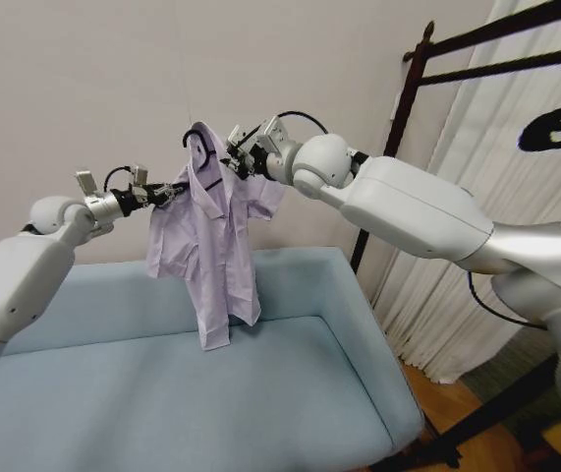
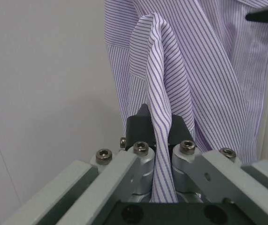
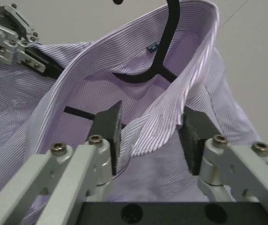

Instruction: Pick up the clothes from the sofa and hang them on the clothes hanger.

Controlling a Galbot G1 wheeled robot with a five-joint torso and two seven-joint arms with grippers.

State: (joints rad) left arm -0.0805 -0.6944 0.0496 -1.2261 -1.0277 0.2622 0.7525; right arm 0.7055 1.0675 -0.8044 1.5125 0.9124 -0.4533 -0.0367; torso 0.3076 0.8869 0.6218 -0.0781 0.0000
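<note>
A purple striped shirt [image 1: 211,226] hangs on a black hanger [image 1: 195,138] held up above the light blue sofa [image 1: 162,393]. My left gripper [image 1: 169,192] is shut on a fold of the shirt's shoulder; in the left wrist view the fabric [image 2: 162,93] is pinched between the fingers of the left gripper [image 2: 158,136]. My right gripper [image 1: 237,157] is at the collar. In the right wrist view the right gripper [image 3: 152,136] stands open with the collar [image 3: 171,103] passing between its pads [image 3: 109,133], and the hanger [image 3: 158,61] sits inside the neck.
A dark clothes rack [image 1: 408,98] stands to the right of the sofa, with another black hanger [image 1: 555,133] on its rail. A pale curtain [image 1: 486,197] hangs behind it. The wall [image 1: 64,98] is close behind the shirt.
</note>
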